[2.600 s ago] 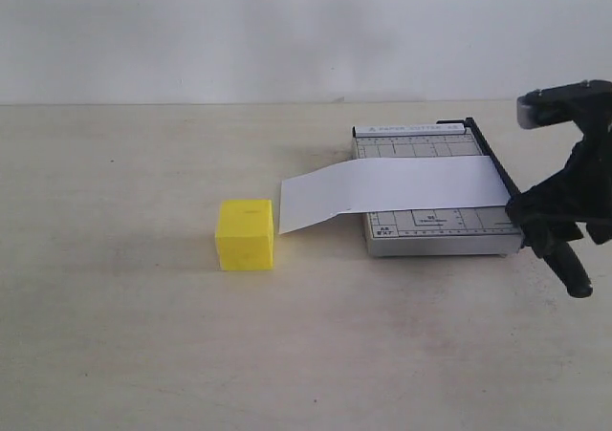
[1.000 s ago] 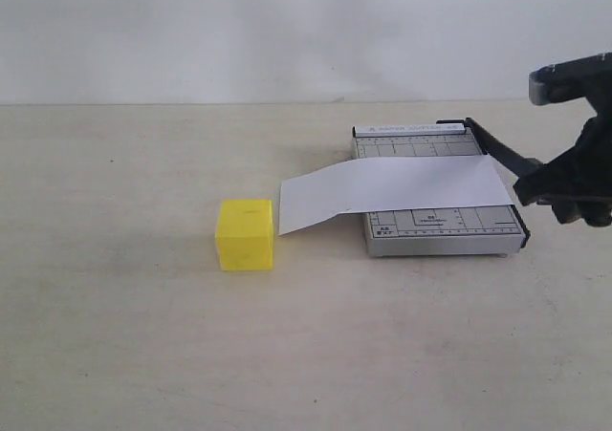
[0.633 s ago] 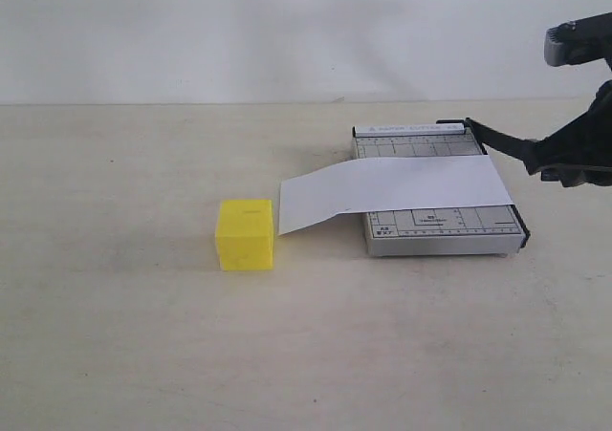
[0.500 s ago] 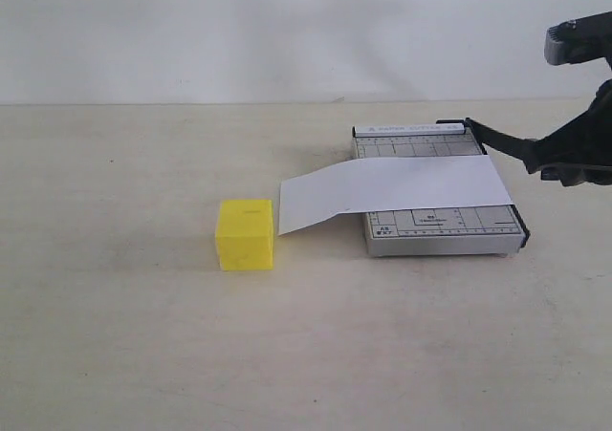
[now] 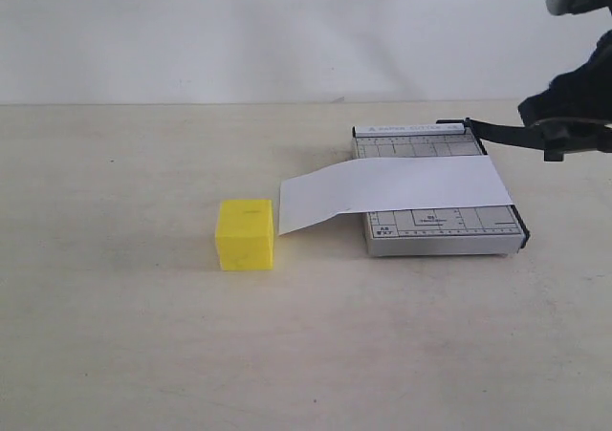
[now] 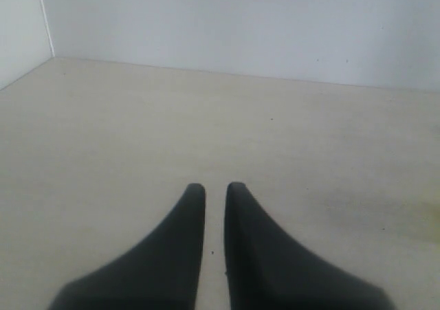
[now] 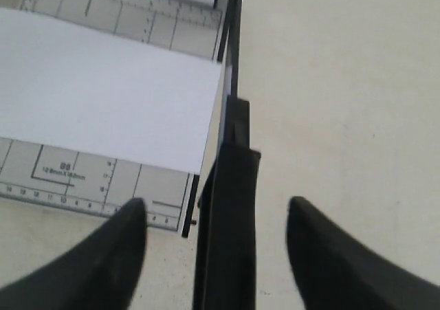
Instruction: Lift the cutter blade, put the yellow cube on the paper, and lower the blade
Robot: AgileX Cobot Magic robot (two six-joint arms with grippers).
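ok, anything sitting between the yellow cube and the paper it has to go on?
Nothing visible. The yellow cube sits on bare table beside the paper, at its overhanging end. The cutter blade is lifted off the base at the right, the right pincer around its handle, clear of that path.

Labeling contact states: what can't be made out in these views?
- Exterior view: right gripper cut off by the frame edge; its hold on the cutter blade unclear.
- Right wrist view: handle runs off the frame; contact hidden.
- Exterior view: cutter base print too small to read.
- Yellow cube: outside both wrist views.
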